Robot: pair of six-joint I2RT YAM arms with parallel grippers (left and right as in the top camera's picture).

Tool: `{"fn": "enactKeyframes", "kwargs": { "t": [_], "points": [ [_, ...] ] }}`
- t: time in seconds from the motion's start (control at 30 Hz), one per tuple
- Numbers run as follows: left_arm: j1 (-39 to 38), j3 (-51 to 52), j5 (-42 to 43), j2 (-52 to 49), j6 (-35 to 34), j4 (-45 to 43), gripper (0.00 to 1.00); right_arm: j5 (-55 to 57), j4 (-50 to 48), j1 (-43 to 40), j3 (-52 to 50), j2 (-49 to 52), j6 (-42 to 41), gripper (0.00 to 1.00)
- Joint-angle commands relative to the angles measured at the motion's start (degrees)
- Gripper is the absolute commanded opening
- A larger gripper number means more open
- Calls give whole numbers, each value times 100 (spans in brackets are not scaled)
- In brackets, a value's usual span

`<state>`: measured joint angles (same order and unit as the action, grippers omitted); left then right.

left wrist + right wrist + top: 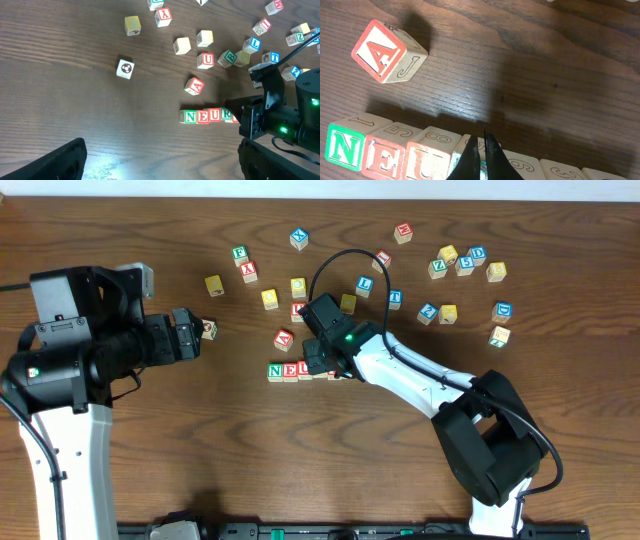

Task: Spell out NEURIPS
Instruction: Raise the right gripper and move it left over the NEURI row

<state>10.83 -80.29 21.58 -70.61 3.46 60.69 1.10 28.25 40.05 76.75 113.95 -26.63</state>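
A row of wooden cubes lies on the table, starting with a green N, then E and a red U. In the left wrist view the row reads N, E, U, R. My right gripper is shut with nothing in it, its tips down on the fourth cube. Three more cubes continue the row to the right, their letters hidden. Overhead, the right gripper covers the row's right part. My left gripper hangs open over bare wood, far left of the row.
A red A cube lies loose just behind the row. A white patterned cube sits right by the left gripper. Many loose cubes are scattered along the back, with a cluster at the back right.
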Motion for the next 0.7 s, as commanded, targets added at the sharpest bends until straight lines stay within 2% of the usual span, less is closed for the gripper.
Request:
{"fn": "enactKeyframes", "kwargs": {
  "t": [0.0, 0.67],
  "points": [
    [24, -92, 42, 22, 59, 13, 95, 87, 11, 17, -28, 57, -103, 1],
    [24, -92, 42, 22, 59, 13, 95, 24, 116, 17, -28, 57, -164, 1]
  ]
}}
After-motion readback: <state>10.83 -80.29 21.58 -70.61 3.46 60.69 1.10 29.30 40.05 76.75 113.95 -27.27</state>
